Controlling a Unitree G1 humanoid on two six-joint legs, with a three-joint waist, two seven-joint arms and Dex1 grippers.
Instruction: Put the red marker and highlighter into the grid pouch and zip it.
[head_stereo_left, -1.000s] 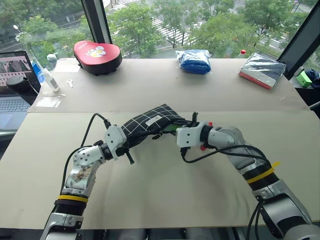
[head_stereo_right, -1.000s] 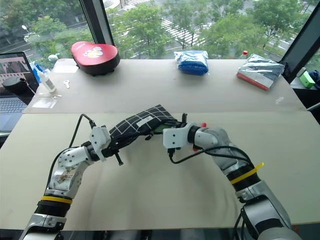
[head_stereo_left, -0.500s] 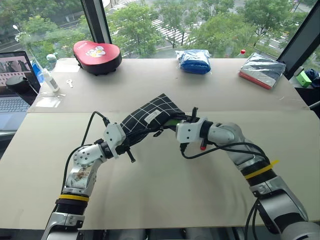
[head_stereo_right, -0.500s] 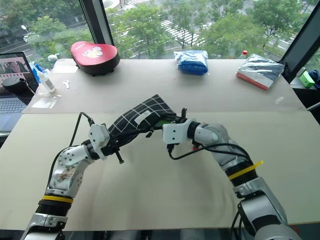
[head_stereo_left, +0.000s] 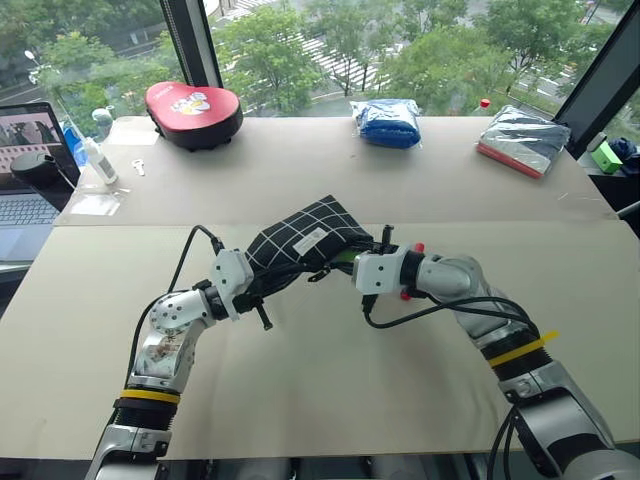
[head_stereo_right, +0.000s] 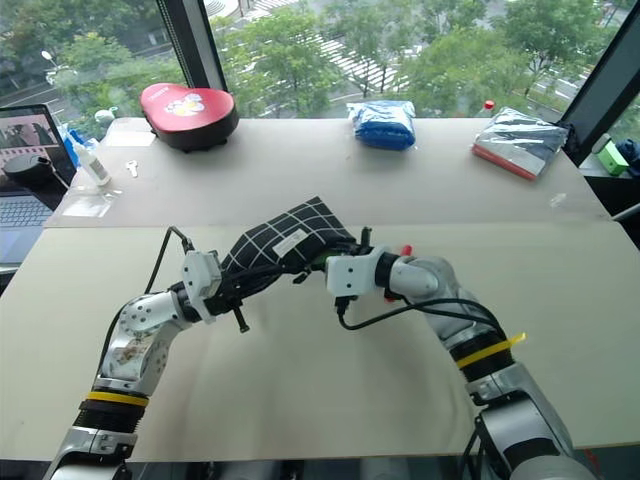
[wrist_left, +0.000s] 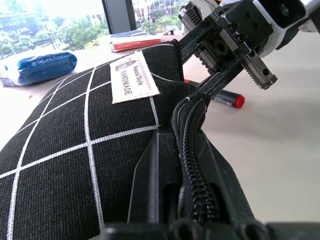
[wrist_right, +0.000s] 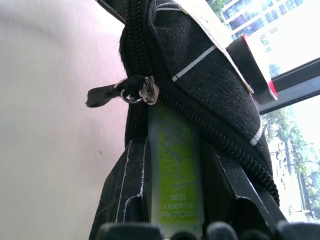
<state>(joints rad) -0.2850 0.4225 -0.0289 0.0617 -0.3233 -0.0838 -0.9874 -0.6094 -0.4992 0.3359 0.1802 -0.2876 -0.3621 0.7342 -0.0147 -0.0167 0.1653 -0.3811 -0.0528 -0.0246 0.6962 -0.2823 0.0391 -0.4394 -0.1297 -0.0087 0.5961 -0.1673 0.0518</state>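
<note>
Head views: the grid pouch (head_stereo_left: 300, 240) is held off the table (head_stereo_left: 330, 390) near its middle, the left gripper (head_stereo_left: 262, 283) clamped tight on its near end; the right gripper (head_stereo_left: 346, 256) meets its open end, fingertips hidden. Left wrist view: the red marker (wrist_left: 226, 99) lies on the table, partly hidden. Right wrist view: the right gripper grips the highlighter (wrist_right: 173, 170), tip hidden inside the pouch.

Head stereo pair overhead; wrist cameras close on grid pouch (wrist_left: 75, 150).
</note>
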